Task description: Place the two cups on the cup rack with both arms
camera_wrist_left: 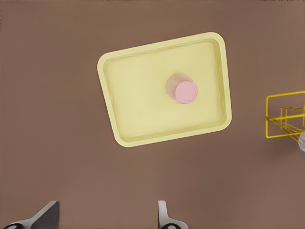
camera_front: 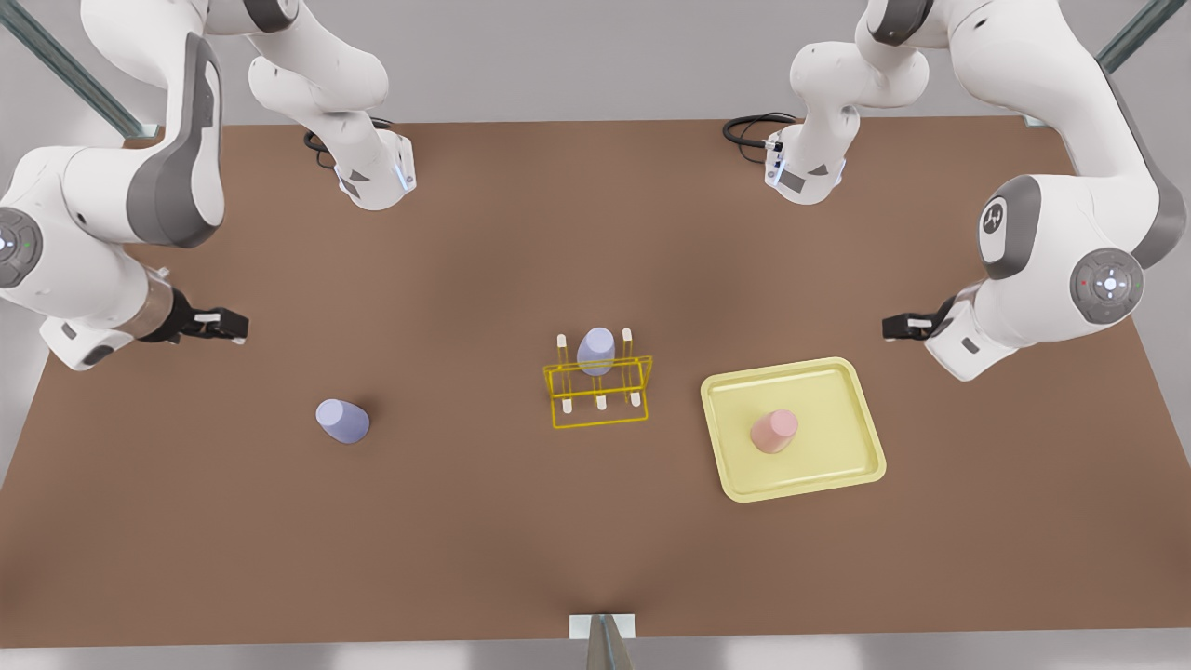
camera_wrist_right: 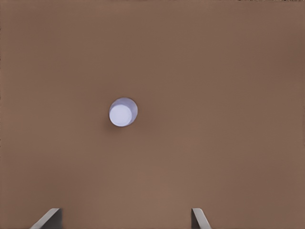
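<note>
Cups are sitting apart from me: one lavender cup (camera_front: pixel 595 351) is hanging on the yellow cup rack (camera_front: pixel 598 391) mid-tabletop (camera_front: pixel 465 521), a second lavender cup (camera_front: pixel 342 421) is standing well off to the rack's front-view left, and the pink cup (camera_front: pixel 773 432) is resting on the pale tray (camera_front: pixel 735 395) beside the rack. I am hovering the left gripper (camera_wrist_left: pixel 105 217) above the tray and the right gripper (camera_wrist_right: pixel 126 219) above the loose lavender cup, both spread wide, gripping nothing.

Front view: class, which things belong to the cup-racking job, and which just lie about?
Job: lavender cup on table; pink cup; cup rack; left end effector, front view's right; right end effector, front view's left.
Lying about: yellow tray; lavender cup on rack.
</note>
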Controlling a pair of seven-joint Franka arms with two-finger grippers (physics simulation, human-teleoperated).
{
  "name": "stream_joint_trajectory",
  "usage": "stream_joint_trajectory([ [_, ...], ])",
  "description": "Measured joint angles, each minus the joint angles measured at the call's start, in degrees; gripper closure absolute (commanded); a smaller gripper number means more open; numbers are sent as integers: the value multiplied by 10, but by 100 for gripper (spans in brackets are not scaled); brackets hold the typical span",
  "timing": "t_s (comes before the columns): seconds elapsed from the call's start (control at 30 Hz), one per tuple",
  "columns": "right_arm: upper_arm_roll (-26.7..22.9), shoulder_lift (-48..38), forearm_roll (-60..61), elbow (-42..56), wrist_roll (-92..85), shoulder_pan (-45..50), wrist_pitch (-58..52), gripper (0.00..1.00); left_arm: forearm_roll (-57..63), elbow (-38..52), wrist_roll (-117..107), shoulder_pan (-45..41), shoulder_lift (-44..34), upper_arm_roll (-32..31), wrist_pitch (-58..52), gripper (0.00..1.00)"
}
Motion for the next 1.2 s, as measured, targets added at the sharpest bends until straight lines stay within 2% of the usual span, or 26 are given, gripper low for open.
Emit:
stream_joint_trajectory([
  [0.1,-1,17,1,4,-1,0,9,0,0,-2,-4,-17,31,0,11,0],
  [0.27,3,179,11,10,0,35,112,0,-16,-1,-16,-56,166,-6,86,0],
  [0.4,3,235,30,-23,1,40,231,0,-57,-75,-34,-67,175,-10,205,0],
  [0.57,2,239,61,-110,1,35,368,0,-83,-117,-56,-74,181,-14,331,0],
  [0.73,1,236,69,-124,0,32,442,0,-69,-131,-72,-73,190,-14,397,0],
  [1.0,-4,194,64,-151,-16,25,446,0,-53,-154,-91,-78,209,-14,433,0],
  [1.2,-4,169,42,-224,-30,17,450,0,-51,-158,-101,-80,229,-14,441,0],
])
